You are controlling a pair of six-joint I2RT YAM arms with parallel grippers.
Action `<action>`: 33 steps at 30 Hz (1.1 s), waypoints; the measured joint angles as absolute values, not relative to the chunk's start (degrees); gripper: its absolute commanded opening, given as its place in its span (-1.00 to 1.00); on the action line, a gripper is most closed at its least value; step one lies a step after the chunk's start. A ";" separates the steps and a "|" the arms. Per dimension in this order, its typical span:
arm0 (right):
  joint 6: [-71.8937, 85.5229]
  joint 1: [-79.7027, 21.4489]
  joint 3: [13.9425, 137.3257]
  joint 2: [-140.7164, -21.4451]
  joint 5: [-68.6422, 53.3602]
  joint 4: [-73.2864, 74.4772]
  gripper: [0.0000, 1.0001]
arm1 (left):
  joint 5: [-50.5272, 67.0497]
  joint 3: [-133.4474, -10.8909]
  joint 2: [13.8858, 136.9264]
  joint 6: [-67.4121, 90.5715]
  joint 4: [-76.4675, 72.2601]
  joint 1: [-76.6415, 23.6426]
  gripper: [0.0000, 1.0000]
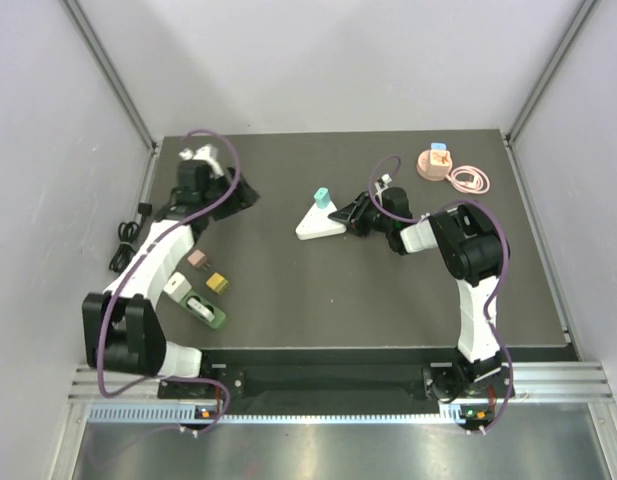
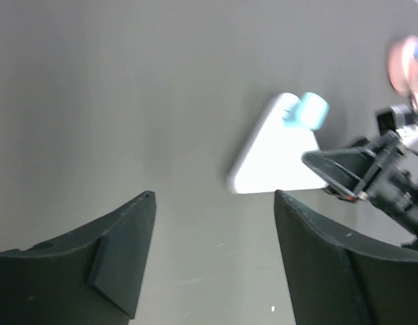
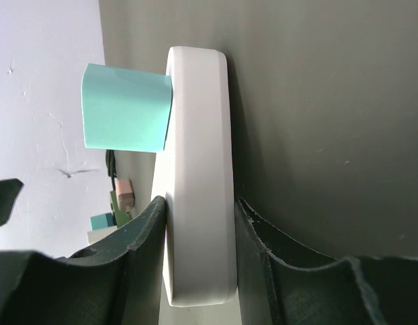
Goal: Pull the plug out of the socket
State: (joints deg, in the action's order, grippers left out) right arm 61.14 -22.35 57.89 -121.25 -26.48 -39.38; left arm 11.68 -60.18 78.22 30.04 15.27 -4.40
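Right tool [image 3: 198,202] is clamped on the socket [image 3: 198,128] on the table [image 1: 388,300], left tool [image 2: 214,203] is apart and empty, plug [image 3: 126,108] sits plugged in, so the whole pull's left.

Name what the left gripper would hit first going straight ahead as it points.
Probably the white socket, slightly right of centre ahead of the left gripper; depth is unclear.

Dark table [image 1: 308,300] carries white socket [image 1: 314,228], pink disc [image 1: 433,164], perhaps small adapters [image 1: 217,283].
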 measured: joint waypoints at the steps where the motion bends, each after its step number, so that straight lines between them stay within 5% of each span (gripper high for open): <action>1: 61.14 -22.35 57.89 -121.25 -26.50 -39.38 -1.00 | 11.18 -61.41 79.75 29.71 14.76 -6.98 0.53; 4: 61.14 -22.35 57.89 -121.25 -26.50 -39.38 -1.00 | 9.78 -66.08 85.41 28.23 12.67 -13.23 0.59; 7: 61.14 -22.35 57.89 -121.25 -26.52 -39.38 -1.00 | 8.19 -72.38 92.36 26.44 11.53 -18.11 0.85; 10: 61.14 -22.35 57.89 -121.25 -26.57 -39.38 -1.00 | 6.20 -78.00 98.78 24.73 10.55 -22.33 0.86; 21: 61.17 -22.33 57.89 -121.25 -26.68 -39.40 -1.00 | 1.39 -91.18 116.90 16.86 10.94 -30.68 0.50; 33: 61.28 -22.33 57.89 -121.27 -26.79 -39.38 -1.00 | -1.23 -91.94 119.68 15.88 10.63 -30.48 -0.02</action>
